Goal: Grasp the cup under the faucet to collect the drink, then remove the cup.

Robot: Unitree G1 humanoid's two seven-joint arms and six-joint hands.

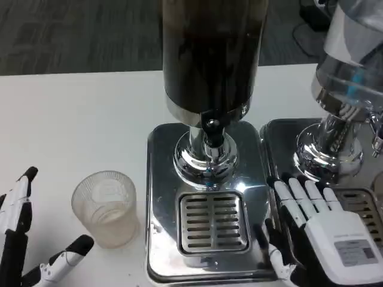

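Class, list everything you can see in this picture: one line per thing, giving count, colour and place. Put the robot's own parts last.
Cup: one, clear frosted, upright on the table, left of the middle dispenser's base, not under the faucet.
Dark drink dispenser: one, dark tank on a chrome stand, centre of the picture.
Faucet: one, chrome with a black knob, at the front of the dark tank.
Drip tray: one, chrome slotted grille, in the base below the faucet.
Second dispenser: one, clear tank on a chrome base, far right.
Table: one, white, under everything.
Left hand: one, white and black, bottom left beside the cup, fingers apart, holding nothing.
Right hand: one, white back, bottom right over the second dispenser's base, fingers apart, holding nothing.
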